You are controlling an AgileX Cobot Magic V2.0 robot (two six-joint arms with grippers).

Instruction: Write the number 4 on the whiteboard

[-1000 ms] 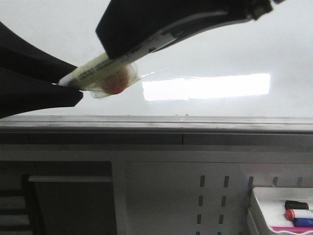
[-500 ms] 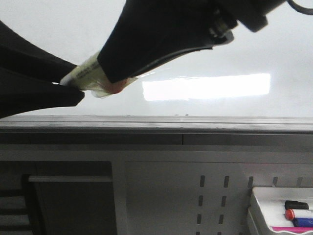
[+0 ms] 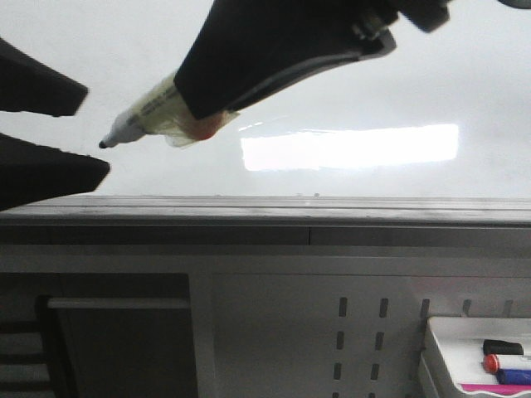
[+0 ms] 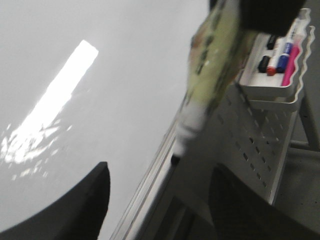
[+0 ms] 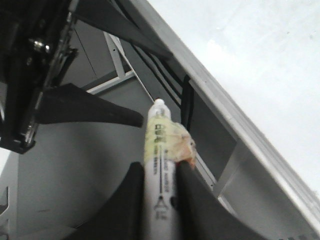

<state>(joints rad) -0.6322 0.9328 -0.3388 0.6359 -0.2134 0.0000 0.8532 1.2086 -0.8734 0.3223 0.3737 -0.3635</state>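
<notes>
The whiteboard (image 3: 373, 75) is glossy white with a bright glare strip and a grey ledge (image 3: 332, 211) below it. No number 4 shows on it. My right gripper (image 3: 195, 112) is shut on a white marker (image 3: 145, 116) wrapped in yellowish tape, and its black tip (image 3: 104, 143) is bare and points left. The right wrist view shows the marker (image 5: 159, 145) clamped in that gripper (image 5: 159, 167). My left gripper (image 3: 95, 128) is open, one finger above and one below the tip, not touching it. In the left wrist view the marker (image 4: 207, 85) hangs between its open fingers (image 4: 90, 200).
Below the ledge is a grey perforated panel (image 3: 357, 332). A white tray (image 3: 440, 348) at the lower right holds several spare markers; it also shows in the left wrist view (image 4: 265, 90). A dark frame opening (image 3: 116, 348) is at the lower left.
My left gripper was shut around the marker's tip end and has opened. The bare black tip now shows between its fingers. The right gripper has barely moved.
</notes>
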